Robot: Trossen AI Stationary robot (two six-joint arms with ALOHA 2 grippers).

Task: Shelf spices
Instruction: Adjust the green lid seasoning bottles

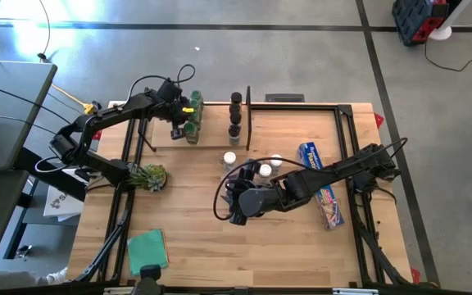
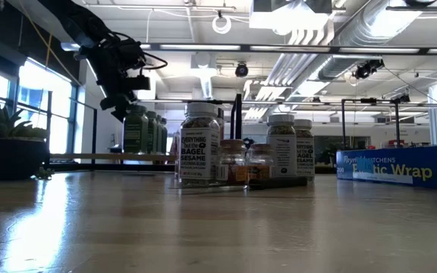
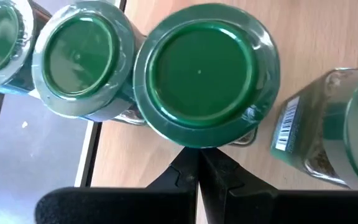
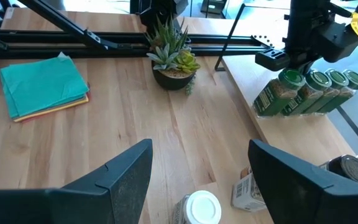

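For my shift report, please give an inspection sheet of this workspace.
Surface: wooden table, no spill seen.
Job's things: green-capped jars on the shelf; black-capped jars there too; white-capped jars on the table.
Clutter: blue wrap box, potted plant, teal cloth.
Grippers: left gripper shut, beside a green-capped jar; right gripper open above a white cap.
Cables: along both arms.
Surroundings: grey floor, windows, ceiling lights.

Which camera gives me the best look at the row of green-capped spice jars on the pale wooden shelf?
The right wrist view: the green-capped spice jars stand in a row on the shelf, caps and labels visible. The left wrist view shows only cap tops close up; the high view shows them partly under the left gripper; the low view shows them backlit.
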